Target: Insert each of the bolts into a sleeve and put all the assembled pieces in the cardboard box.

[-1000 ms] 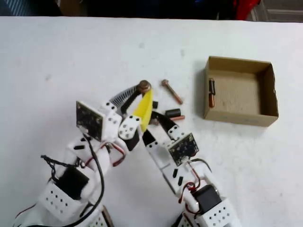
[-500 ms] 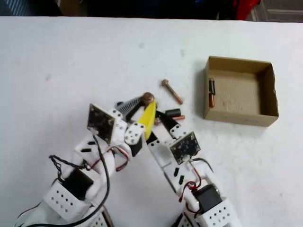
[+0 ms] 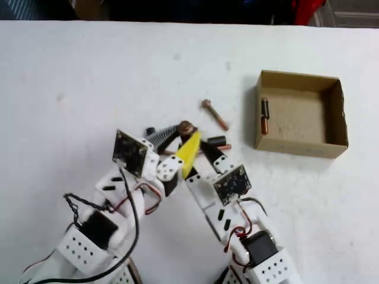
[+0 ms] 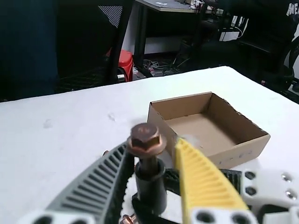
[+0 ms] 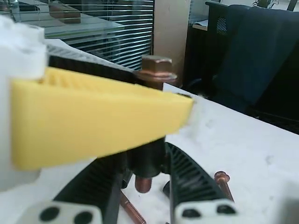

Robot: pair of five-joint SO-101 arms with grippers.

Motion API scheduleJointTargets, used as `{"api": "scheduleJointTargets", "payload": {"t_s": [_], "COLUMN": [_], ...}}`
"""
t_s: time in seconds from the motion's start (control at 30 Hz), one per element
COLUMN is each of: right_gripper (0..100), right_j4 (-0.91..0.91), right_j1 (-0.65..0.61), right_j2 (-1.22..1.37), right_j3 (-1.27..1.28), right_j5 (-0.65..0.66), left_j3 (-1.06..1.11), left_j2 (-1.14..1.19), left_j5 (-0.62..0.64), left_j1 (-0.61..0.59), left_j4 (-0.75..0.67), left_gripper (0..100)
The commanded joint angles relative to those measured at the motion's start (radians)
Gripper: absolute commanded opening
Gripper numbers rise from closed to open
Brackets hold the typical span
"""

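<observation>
My left gripper point(image 3: 185, 132), with one yellow and one grey finger, is open around a copper bolt point(image 3: 185, 126) just under its hex head point(image 4: 146, 138). The bolt stands upright with its shaft down inside a black sleeve point(image 4: 151, 183). My right gripper point(image 3: 200, 150), with black fingers point(image 5: 190, 184), is shut on that sleeve point(image 5: 145, 161) from the side. The bolt's tip point(image 5: 142, 185) shows below the sleeve. The cardboard box point(image 3: 296, 145) sits to the right and holds one assembled piece point(image 3: 265, 116) along its left wall.
A loose bolt point(image 3: 214, 115) lies just beyond the grippers. Another black sleeve point(image 3: 217, 141) with copper showing at its end lies between the grippers and the box. The two arms stand close together near the table's front.
My left arm has swung right and nearer, carrying the bolt over to the right gripper. The right arm has hardly moved.
</observation>
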Motion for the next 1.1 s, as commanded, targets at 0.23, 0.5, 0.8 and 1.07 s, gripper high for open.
{"api": "scheduleJointTargets", "payload": {"t_s": [0.23,0.5,0.8,1.07], "right_gripper": [1.7,1.7,1.7,1.7], "right_j4": [-0.025,-0.024,-0.024,-0.024], "right_j1": [0.012,0.042,0.173,0.229], "right_j2": [-0.013,-0.012,-0.012,-0.008], "right_j3": [0.008,0.008,0.008,0.008], "right_j5": [0.012,0.020,0.014,0.020], "left_j3": [-0.014,-0.129,-0.316,-0.470], "left_j2": [-0.012,-0.012,-0.012,-0.013], "left_j5": [0.009,0.009,0.002,0.002], "left_j1": [-0.096,-0.122,-0.219,-0.337], "left_j4": [-0.005,0.005,0.324,0.585], "left_gripper": [30,29,3,2]}}
